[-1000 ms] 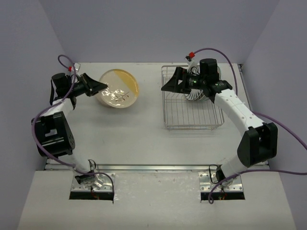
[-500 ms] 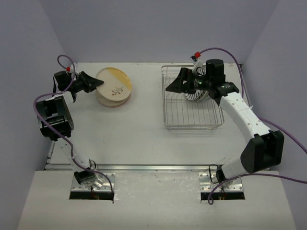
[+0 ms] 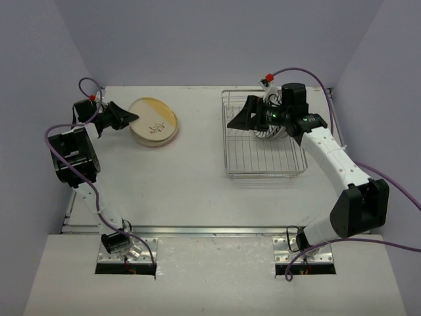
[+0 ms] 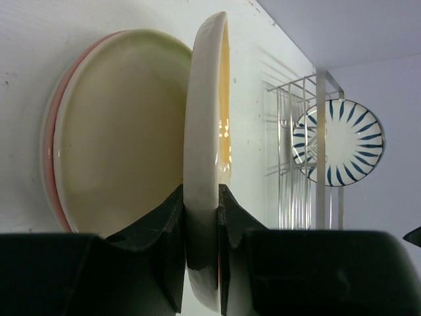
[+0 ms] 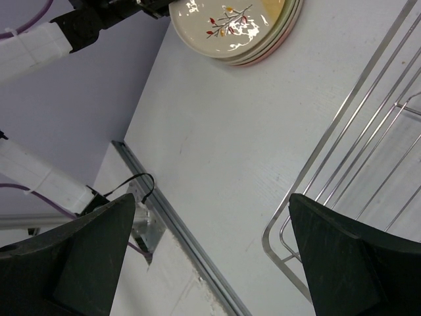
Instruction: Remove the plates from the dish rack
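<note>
Two plates (image 5: 245, 34) lie flat in one pile on the far left of the counter (image 3: 177, 178), faces up, and a third is held tilted over them. The left claw (image 4: 200, 197) is clenched on the rim of the third plate (image 3: 155, 120), the one with red and green marks. At least two blue-striped plates (image 4: 345, 141) stand on edge at the far side of the one dish rack (image 3: 253, 158), faces turned left and partly hidden by the right arm (image 3: 329, 155), and the right claw (image 5: 210, 217) hangs wide apart over the rack, holding nothing.
</note>
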Robot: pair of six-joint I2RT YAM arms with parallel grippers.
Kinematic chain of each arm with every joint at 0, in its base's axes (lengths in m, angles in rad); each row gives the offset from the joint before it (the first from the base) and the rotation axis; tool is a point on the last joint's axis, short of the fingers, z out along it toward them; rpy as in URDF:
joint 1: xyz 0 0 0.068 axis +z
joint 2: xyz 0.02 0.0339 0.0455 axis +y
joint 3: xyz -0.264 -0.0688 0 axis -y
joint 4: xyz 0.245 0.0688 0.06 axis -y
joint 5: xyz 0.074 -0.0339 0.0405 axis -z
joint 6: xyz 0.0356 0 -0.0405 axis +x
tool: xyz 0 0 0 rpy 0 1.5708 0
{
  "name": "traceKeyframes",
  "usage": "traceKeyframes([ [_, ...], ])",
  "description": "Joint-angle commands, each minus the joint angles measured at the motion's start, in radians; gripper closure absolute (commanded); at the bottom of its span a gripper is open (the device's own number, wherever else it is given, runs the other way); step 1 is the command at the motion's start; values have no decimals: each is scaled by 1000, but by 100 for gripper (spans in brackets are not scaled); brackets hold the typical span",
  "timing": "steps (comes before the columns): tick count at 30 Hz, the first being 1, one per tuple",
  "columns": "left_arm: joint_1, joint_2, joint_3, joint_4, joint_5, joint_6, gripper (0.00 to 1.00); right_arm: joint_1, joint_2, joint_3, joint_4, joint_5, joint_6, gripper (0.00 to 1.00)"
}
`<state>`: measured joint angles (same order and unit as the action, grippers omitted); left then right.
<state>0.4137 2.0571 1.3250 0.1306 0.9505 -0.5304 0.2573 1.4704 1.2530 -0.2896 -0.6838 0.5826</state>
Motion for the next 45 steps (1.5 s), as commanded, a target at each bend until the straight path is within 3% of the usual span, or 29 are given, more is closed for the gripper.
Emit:
traceKeyframes([
  [1,8,2,71,-99,-67,164,90,-2,-30,5,12,-12,-21,1],
  [6,5,-13,76,-224,-229,323,70,-3,-31,7,10,-15,-21,1],
  [17,-57,-77,79,-314,-476,507,47,-1,-33,5,10,-14,-18,1],
  [23,-163,-143,43,-314,-717,632,33,-3,-30,12,6,-11,-21,1],
  [28,-204,-164,39,-307,-874,635,23,-3,-38,16,-16,50,-44,1],
  [31,-203,-180,53,-319,-928,630,20,-2,-48,36,-58,173,-78,1],
  [37,-211,-379,-5,-276,-901,630,17,0,-65,90,-132,706,-215,5],
  [41,-237,-512,-57,-277,-852,644,16,-1,-50,115,-134,905,-278,8],
  [43,-270,-582,-101,-283,-845,650,10,-1,-38,132,-132,1015,-294,12],
  [45,-295,-629,-136,-294,-834,650,9,-1,-26,134,-121,1038,-311,18],
])
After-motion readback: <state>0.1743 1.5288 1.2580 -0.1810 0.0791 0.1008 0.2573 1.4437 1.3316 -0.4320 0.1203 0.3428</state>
